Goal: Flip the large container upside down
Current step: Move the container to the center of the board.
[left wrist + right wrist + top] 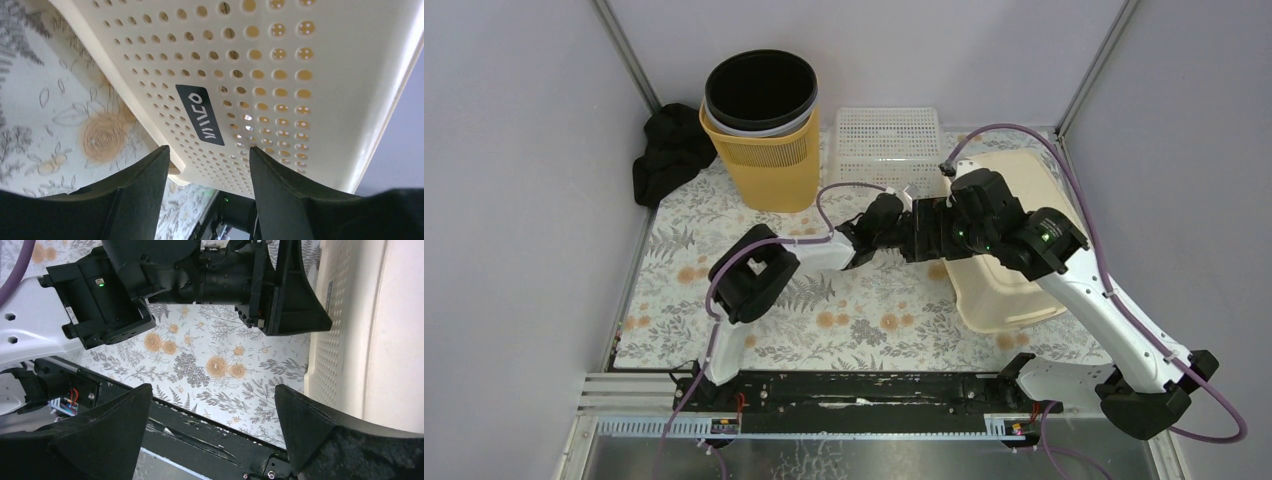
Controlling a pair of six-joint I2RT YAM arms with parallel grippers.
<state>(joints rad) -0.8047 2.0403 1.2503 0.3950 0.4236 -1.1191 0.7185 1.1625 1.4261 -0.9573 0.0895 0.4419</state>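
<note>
- Left gripper sits half-spread against the outer side wall of the large container; it's not actually pinching the rim or straddling it.
- Right gripper hangs wide, holding nothing, right next to the left one over the tabletop. Those two wrists are crowded, so a bump mid-flip seems likely.
- Container's by the tabletop's right edge, looking partly tipped. With only open fingers against a perforated wall, I'd guess it slips out and flops back, or slides off that edge.
- Farther back, the white basket near the far edge could get clipped by the swing.
</note>
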